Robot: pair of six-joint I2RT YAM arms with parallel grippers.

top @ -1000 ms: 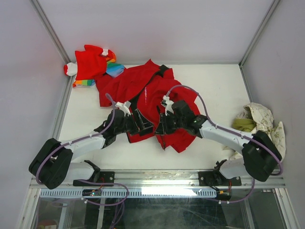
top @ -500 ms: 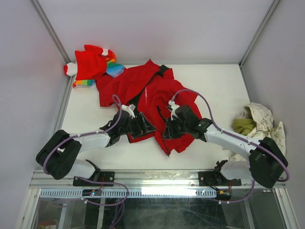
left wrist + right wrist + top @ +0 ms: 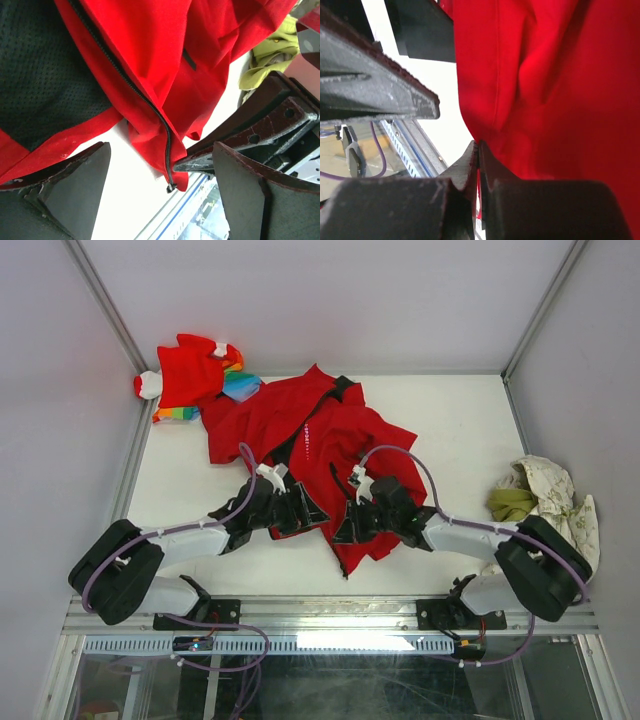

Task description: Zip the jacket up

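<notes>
Jacket (image 3: 350,440) hem could slip from the right gripper (image 3: 478,150), clamped on just its edge, while the left gripper (image 3: 160,160), fingers spread apart, holds nothing.

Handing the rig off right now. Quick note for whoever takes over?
Left gripper: open, fingers on either side of the jacket front edge, nothing clamped.
Right gripper: shut on the jacket's lower edge.
Jacket: mid-table, lying open, black lining showing.
Done: one pinch on the lower edge; zipper unzipped, bottom end in left wrist view.
Left: join the zipper halves and pull it up. Slider not seen.
</notes>
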